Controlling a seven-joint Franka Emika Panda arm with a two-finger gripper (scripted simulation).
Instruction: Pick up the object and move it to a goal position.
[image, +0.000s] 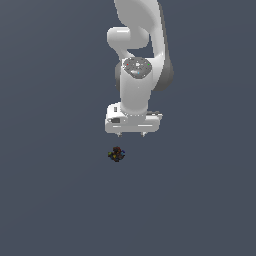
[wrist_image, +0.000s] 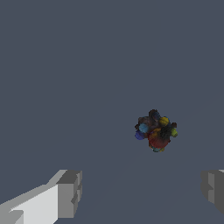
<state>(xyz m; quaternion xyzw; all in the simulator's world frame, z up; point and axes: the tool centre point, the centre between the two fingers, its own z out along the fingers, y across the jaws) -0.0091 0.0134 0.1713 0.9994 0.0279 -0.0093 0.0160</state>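
The object is a tiny dark lumpy clump speckled with blue, yellow and red, lying on the flat grey surface. In the wrist view the object shows its coloured bumps clearly. My white gripper hangs above and a little toward the exterior view's right of it, apart from it. The gripper is open, with its grey fingertips spread wide and nothing between them. The object lies beyond the fingertips, not between them.
A plain dark grey surface fills both views. The white arm reaches in from the exterior view's top.
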